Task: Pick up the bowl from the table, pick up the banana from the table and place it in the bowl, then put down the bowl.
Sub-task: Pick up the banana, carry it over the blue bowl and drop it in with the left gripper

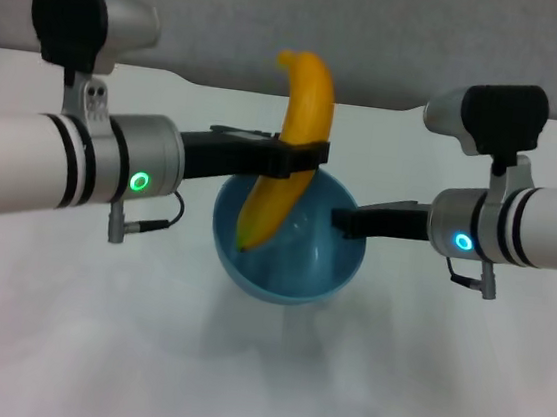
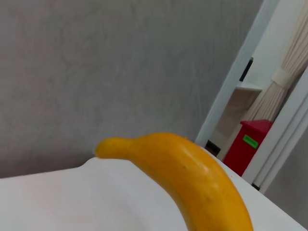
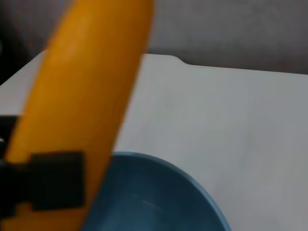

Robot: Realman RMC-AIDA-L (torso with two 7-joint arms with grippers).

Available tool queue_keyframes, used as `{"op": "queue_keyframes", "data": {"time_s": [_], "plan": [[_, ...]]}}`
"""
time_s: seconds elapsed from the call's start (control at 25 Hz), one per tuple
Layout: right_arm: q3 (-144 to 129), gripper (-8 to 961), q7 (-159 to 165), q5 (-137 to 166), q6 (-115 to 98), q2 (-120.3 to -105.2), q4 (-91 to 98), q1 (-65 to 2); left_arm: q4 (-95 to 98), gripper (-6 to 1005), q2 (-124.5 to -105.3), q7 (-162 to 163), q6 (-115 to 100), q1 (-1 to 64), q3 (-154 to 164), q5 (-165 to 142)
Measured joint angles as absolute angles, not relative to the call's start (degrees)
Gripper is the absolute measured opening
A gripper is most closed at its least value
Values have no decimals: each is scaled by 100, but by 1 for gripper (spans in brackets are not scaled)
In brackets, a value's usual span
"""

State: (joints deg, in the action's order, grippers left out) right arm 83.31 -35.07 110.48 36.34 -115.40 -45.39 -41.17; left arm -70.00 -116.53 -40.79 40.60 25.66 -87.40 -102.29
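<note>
A big white table (image 1: pixel 62 345) lay in front of me, with a gray wall (image 1: pixel 379 29) behind it. Nearest to me over the table was the light-blue bowl (image 1: pixel 296 271). I held it up off the table with my right gripper (image 1: pixel 348 220), which came in from my right side. Its black fingers were closed tight on the bowl's rim on that side. Just past that was my left gripper (image 1: pixel 299 159), reaching in from my left side. Its fingers were shut around the middle of the banana (image 1: pixel 290 150). The banana stood almost straight up. Its low end dipped down inside the bowl, and its top end poked up high in front of the wall. From my right wrist, the banana (image 3: pixel 82 96) looked very big and close, with the blue bowl (image 3: pixel 159 197) under it. From my left wrist, I saw the banana (image 2: pixel 192 178) over the table (image 2: pixel 72 202), and far off a red box (image 2: pixel 248 144) by a white door frame (image 2: pixel 240 67).
</note>
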Motion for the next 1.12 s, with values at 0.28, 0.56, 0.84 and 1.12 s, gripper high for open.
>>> {"op": "queue_keyframes", "data": {"time_s": [0.28, 0.56, 0.84, 1.12], "plan": [[8351, 22, -3507, 11017, 3703, -11525, -4556, -4148, -6342, 495, -11661, -4668, 3849, 2529, -8604, -9659], [8480, 22, -3518, 11042, 3724, -11524, -4510, -4139, -6175, 501, -11664, -4850, 3843, 2478, -8509, -9498], [8593, 21, -3520, 11064, 3718, -11510, -4469, -4104, -6036, 523, -11663, -5073, 3837, 2529, -8268, -9346], [8604, 22, -3556, 11074, 3718, -11512, -4392, -4096, -6054, 780, -11648, -5440, 3866, 2496, -8307, -8913]]}}
